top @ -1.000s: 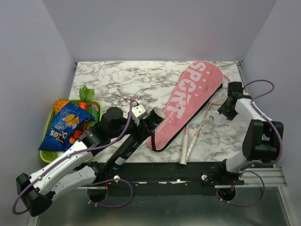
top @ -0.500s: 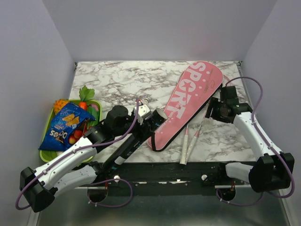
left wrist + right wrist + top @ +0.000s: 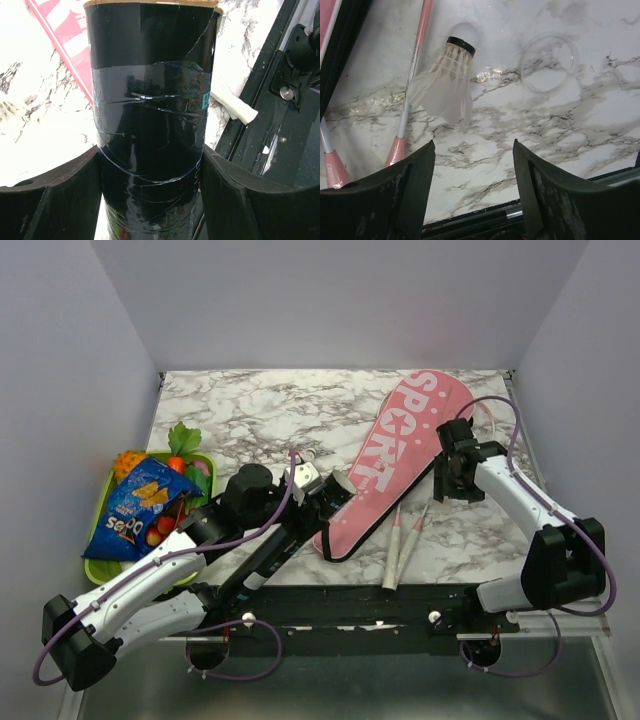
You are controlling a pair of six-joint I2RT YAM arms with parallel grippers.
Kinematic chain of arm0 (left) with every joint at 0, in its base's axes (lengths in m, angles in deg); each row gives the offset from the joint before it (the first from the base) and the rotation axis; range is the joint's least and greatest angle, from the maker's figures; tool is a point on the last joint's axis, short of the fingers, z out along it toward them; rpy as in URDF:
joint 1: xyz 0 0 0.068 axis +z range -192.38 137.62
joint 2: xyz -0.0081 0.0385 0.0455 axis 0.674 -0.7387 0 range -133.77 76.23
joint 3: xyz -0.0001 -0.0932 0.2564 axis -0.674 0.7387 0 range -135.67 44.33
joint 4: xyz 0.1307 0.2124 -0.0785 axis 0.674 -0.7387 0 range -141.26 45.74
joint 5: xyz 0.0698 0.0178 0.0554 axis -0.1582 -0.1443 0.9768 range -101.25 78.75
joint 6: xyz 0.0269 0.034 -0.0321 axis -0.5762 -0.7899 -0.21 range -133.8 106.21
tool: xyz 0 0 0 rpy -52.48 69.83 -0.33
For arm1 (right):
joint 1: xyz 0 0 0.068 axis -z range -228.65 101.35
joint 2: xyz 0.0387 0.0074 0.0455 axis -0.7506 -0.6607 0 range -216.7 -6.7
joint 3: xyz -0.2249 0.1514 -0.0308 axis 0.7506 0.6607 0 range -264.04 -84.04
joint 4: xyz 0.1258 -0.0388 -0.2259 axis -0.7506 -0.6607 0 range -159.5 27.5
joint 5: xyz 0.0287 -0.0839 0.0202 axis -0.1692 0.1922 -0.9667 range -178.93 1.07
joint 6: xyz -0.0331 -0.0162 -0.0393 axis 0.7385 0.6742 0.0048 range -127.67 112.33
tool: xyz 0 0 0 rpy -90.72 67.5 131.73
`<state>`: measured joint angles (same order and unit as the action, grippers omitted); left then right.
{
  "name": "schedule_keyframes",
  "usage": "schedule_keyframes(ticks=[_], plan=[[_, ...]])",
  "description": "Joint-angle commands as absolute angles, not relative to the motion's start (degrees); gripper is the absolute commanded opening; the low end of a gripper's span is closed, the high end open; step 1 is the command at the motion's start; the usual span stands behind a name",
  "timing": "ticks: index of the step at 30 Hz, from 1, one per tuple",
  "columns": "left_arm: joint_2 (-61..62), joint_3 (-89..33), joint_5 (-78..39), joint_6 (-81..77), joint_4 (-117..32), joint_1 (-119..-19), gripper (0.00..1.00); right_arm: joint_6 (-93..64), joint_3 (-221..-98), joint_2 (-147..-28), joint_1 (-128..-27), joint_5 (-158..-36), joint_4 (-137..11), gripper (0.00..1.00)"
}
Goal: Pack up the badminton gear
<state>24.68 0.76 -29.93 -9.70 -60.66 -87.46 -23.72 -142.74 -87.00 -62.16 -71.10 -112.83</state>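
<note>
While the right gripper (image 3: 472,150) is spread open and empty over the table (image 3: 570,125), a shuttlecock (image 3: 447,80) is seen just ahead of the jaws, offset toward the racket shafts (image 3: 415,60), lying flat with its cork end pointed away. The black tube (image 3: 150,100) is clamped by the left gripper (image 3: 150,165), its far end near the pink bag (image 3: 400,450).

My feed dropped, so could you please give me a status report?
Left end effector shut on tube. Right end effector open, shuttlecock ahead. Racket shaft beside it.
</note>
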Motion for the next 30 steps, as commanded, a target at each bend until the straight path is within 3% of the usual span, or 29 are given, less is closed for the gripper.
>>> schedule_keyframes(ticks=[1, 11, 19, 30], plan=[[25.7, 1.1, -31.7, -8.8, -61.7, -87.5, 0.0, -23.2, -145.2, -89.4, -62.4, -65.5, -114.3, 0.72], [28.3, 2.6, -31.2, -9.0, -62.9, -87.5, 0.0, -23.8, -145.7, -95.6, -63.4, -66.7, -111.3, 0.7], [28.8, 3.2, -30.9, -9.3, -63.5, -87.5, 0.0, -24.1, -148.3, -99.9, -63.5, -61.1, -109.1, 0.67], [29.3, 3.5, -29.2, -9.4, -63.9, -87.5, 0.0, -23.0, -152.1, -102.6, -63.5, -57.2, -107.4, 0.48]])
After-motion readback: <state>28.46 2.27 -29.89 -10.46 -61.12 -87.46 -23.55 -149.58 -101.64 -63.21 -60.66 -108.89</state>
